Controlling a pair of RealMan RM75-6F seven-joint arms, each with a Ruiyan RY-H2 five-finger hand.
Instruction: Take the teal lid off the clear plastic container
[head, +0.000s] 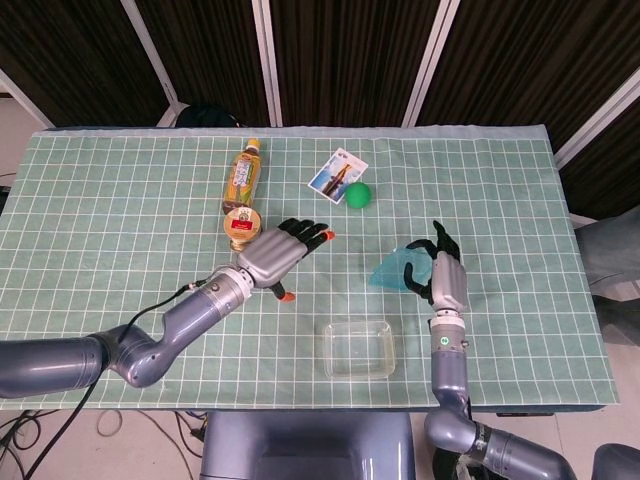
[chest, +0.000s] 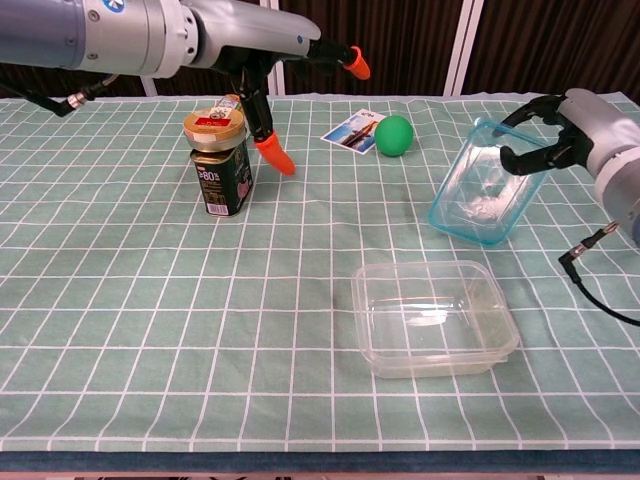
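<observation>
The clear plastic container (head: 357, 348) (chest: 433, 317) sits open and uncovered on the green checked cloth near the table's front edge. My right hand (head: 447, 276) (chest: 560, 135) holds the teal lid (head: 402, 269) (chest: 482, 182) tilted in the air, up and to the right of the container, gripping its upper right rim. My left hand (head: 279, 251) (chest: 265, 60) hovers open to the left, fingers spread and orange-tipped, well clear of the container and just right of the jar.
A gold-lidded jar (head: 242, 229) (chest: 217, 164) stands by my left hand, with a tea bottle (head: 243, 175) lying behind it. A green ball (head: 358, 194) (chest: 394, 135) and a picture card (head: 337, 175) (chest: 351, 131) lie further back.
</observation>
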